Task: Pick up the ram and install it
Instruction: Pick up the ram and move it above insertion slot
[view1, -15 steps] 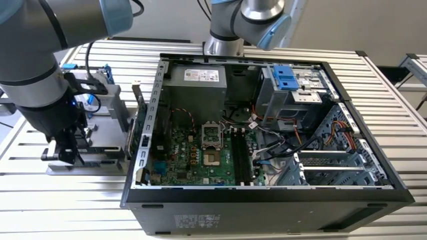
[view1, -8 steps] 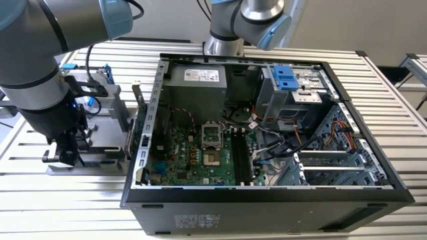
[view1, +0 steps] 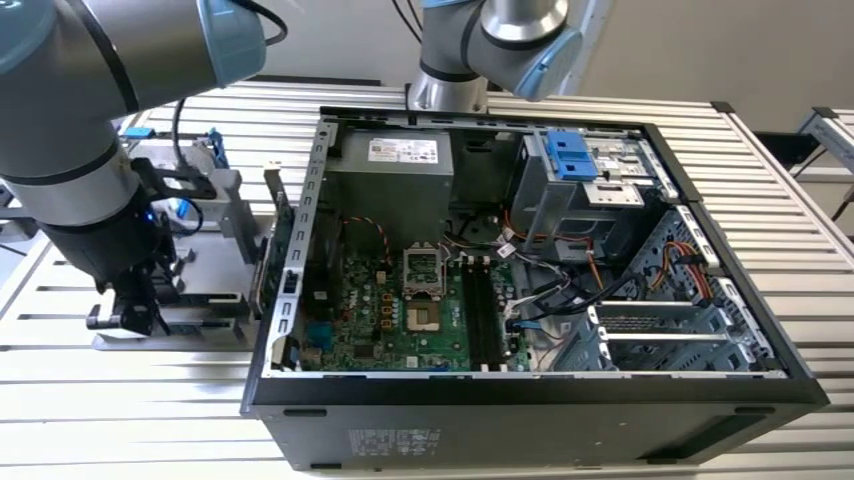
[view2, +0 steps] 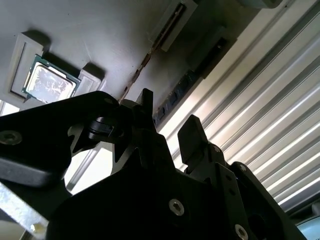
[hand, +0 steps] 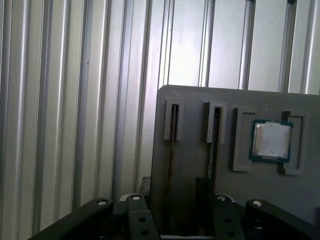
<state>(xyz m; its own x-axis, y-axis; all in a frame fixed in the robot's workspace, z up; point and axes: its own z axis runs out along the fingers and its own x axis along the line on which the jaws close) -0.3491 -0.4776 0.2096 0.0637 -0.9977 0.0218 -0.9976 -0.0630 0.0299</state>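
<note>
exterior view first: the arm is bent down at the exterior view's left, with the pincer (view1: 130, 315) low over a grey holder (view1: 200, 338) that sits on the slatted tabletop (view1: 134, 420) just beside the open pc case (view1: 534, 400). inside the case the green motherboard (view1: 387, 320) lies flat, with its long dark memory slots (view1: 487, 310) near the middle. honestly can't make out the ram from this angle, the arm sits right in front of that spot. second wrist view is way more useful: the two black fingers (view2: 192, 135) stand apart, so the pincer (view2: 169, 117) is open, and the ram (view2: 172, 97) shows as a thin bluish strip with small dark chips, on edge in the holder (view2: 100, 35), running right through the gap between them. can't see either finger actually pressing on it. a cpu chip (view2: 47, 82) sits in its own pocket on the same holder, well off to the side. first wrist view looks across the holder (hand: 192, 150) face on: the ram (hand: 171, 160) stands edge-on in the slot further from the cpu chip (hand: 271, 140), a neighbouring slot (hand: 216, 122) lies between the two, and the pincer (hand: 172, 192) straddles the ram's near end.
</note>
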